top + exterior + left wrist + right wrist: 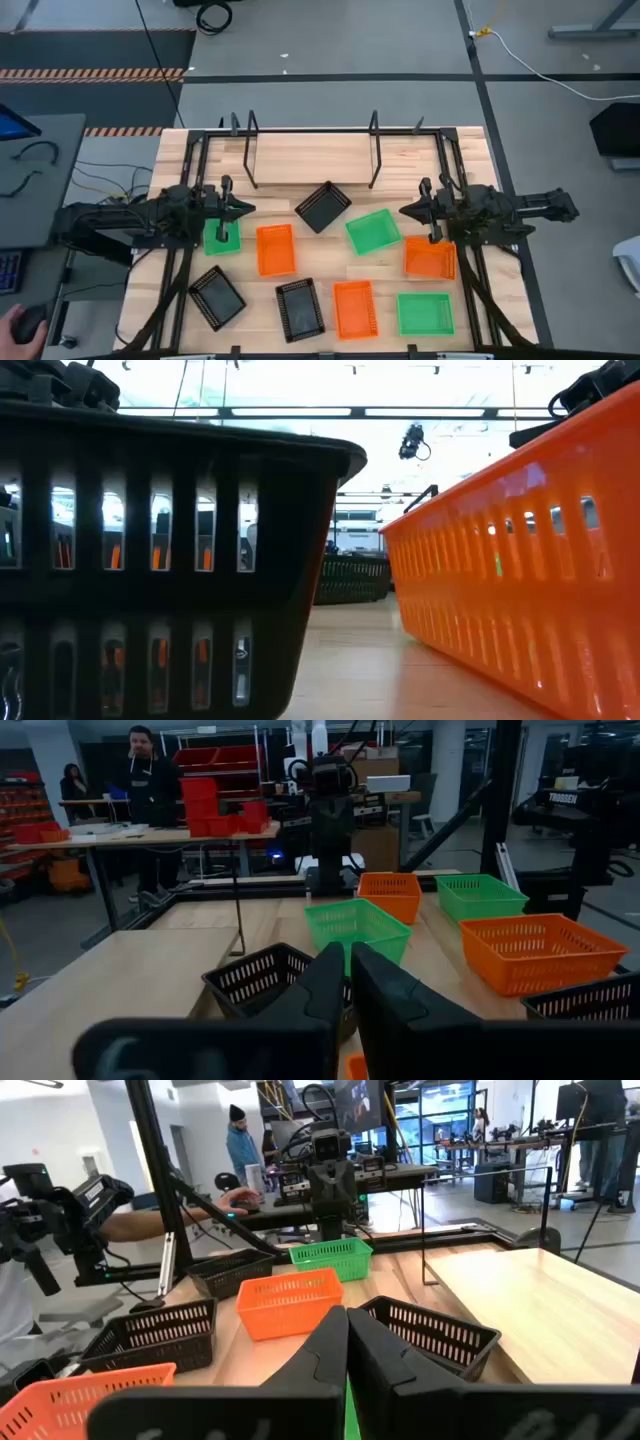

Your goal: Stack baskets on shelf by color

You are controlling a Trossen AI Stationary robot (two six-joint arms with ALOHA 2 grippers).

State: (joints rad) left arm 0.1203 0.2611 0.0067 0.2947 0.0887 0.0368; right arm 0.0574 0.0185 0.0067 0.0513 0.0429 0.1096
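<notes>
Nothing is sitting on the shelf (310, 160) at the upper centre of the high view yet, so the whole task is judged still ahead. All nine baskets are lying scattered on the counter (150, 265) below it: three orange (276, 249), three green (373, 231), three black (323, 207). The left end effector (247, 208) and right end effector (405, 211) are hovering at mid-frame, fingers together, gripping nothing.
</notes>
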